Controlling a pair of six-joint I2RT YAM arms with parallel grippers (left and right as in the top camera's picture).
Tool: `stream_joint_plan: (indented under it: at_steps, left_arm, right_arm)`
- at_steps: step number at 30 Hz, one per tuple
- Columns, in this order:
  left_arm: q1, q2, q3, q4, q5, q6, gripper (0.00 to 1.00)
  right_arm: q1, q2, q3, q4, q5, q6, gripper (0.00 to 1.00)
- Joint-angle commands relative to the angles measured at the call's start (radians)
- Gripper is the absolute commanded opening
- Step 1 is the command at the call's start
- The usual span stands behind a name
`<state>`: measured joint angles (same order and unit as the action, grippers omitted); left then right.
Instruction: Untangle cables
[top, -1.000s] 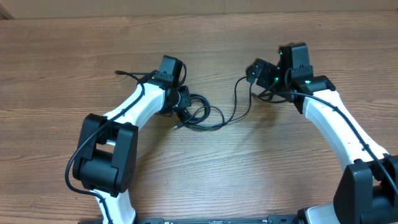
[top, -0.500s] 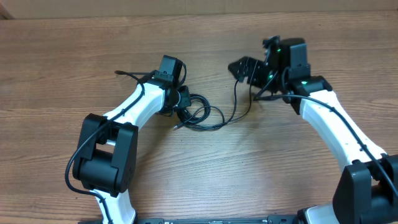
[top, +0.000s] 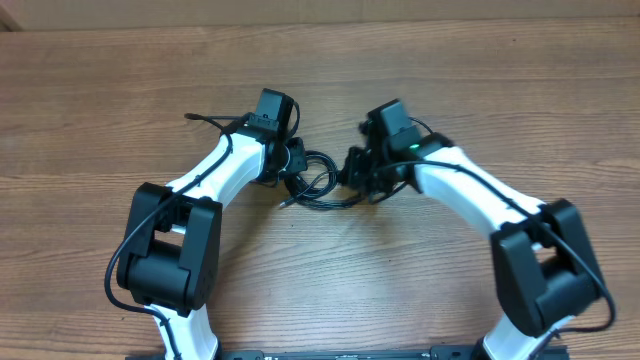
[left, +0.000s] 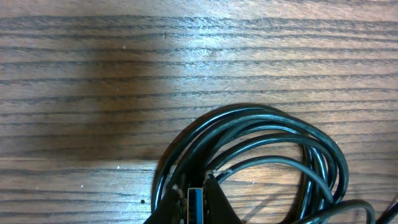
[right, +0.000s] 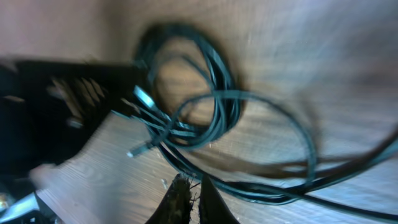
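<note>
**Cables (left: 267, 118) coiled between my two grippers**

They lie as a loose coil on the wooden table (top: 100, 100), midway between my arms. My left gripper (top: 292, 172) is shut at the bundle beside a blue-tongued plug (left: 196, 202). My right gripper (right: 189, 196) is pressed together at the coil's other edge, and blur hides whether a strand is caught. The cords look light, limp and slick, so loops will drag along. I judge a plug end or a single outer strand the best hold.

Cables (top: 325, 186) on table (top: 100, 80), left tool (top: 293, 180) just left of them, right tool (top: 358, 180) just right (both close)
</note>
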<state>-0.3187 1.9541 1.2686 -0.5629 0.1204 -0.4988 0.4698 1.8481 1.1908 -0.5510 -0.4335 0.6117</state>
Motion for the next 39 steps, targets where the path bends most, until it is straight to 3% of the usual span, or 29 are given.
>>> stream_joint_plan:
  at_steps: [1,4,7,9,23,32,39]
  left_arm:
    - [0.005,-0.013,0.004,-0.001,0.004,0.005,0.04]
    - [0.005,-0.013,0.004,-0.001,0.004,0.005,0.05]
    - [0.005,-0.013,0.004,-0.001,0.004,0.005,0.29]
    - [0.005,-0.013,0.004,-0.002,0.004,0.005,0.33]
    - [0.004,-0.013,0.005,-0.043,0.005,0.005,0.44]
    - [0.004,-0.013,0.058,-0.175,0.031,0.004,0.52]
    - [0.004,-0.013,0.124,-0.317,0.076,-0.056,0.51]
  right_arm:
    - [0.039,0.037,0.006,-0.010,0.062,0.090,0.04]
    - [0.056,0.058,0.006,-0.024,0.137,0.142,0.04]
    - [0.058,0.074,0.006,-0.026,0.157,0.156,0.04]
    - [0.058,0.080,0.006,-0.028,0.157,0.156,0.04]
    - [0.058,0.084,0.006,-0.088,0.288,0.223,0.04]
    - [0.058,0.084,0.006,-0.079,0.299,0.223,0.06]
    - [0.058,0.084,0.006,-0.077,0.299,0.226,0.08]
